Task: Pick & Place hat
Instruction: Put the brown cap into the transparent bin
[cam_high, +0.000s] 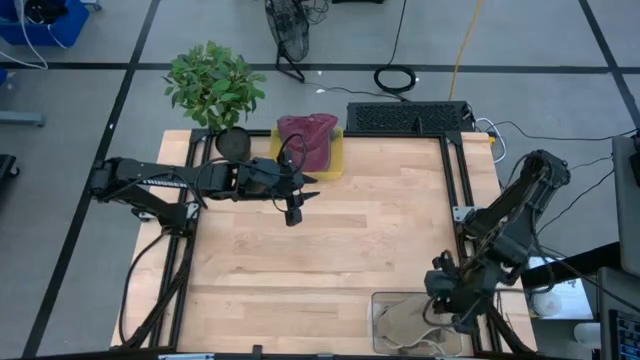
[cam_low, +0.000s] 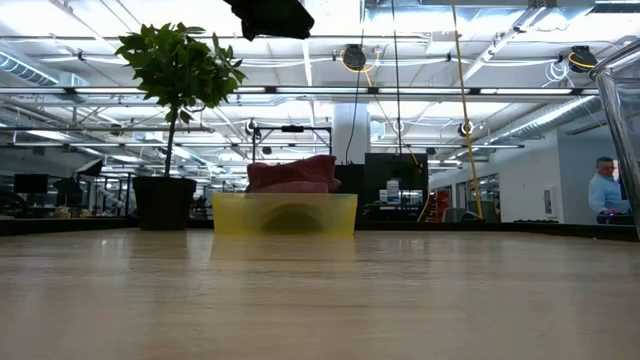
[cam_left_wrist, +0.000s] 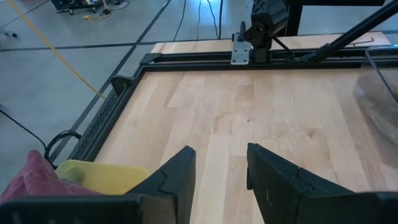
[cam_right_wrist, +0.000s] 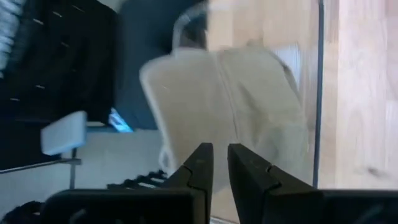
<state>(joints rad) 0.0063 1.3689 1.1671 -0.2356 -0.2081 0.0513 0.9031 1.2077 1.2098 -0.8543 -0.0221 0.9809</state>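
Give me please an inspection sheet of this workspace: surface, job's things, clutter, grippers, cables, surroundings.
Surface: wooden table, bare in the middle.
Job's things: dark red hat lying in a yellow bin at the far edge; beige hat in a clear container at the near right corner.
Clutter: potted plant beside the yellow bin.
Grippers: left gripper open, over the table near the yellow bin; right gripper above the beige hat, fingers narrowly apart.
Cables: black coil and yellow cable on the floor.
Surroundings: a person far behind.
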